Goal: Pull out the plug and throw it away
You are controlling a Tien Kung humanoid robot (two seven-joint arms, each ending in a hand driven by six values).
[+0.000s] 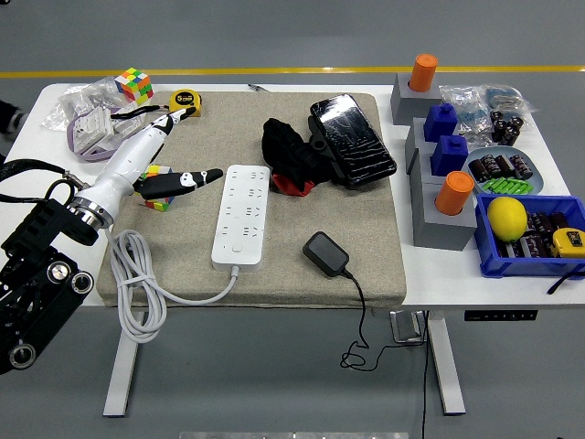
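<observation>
A white power strip [242,215] lies lengthwise on the beige mat [366,229], with nothing plugged into it. Its white cable [137,293] loops off the mat's front left corner. A black plug adapter [325,253] lies loose on the mat to the strip's right, and its black cord [361,320] hangs over the table's front edge. My left hand [169,155] is open and empty, fingers spread, hovering left of the strip over the mat's left edge. The right arm is out of view.
A black pouch [352,139] and a black-red bundle [288,160] lie at the mat's back. A Rubik's cube [133,84], yellow tape measure [186,101] and bagged parts [87,128] sit back left. Grey blocks [439,215] and a blue bin [526,238] stand at right.
</observation>
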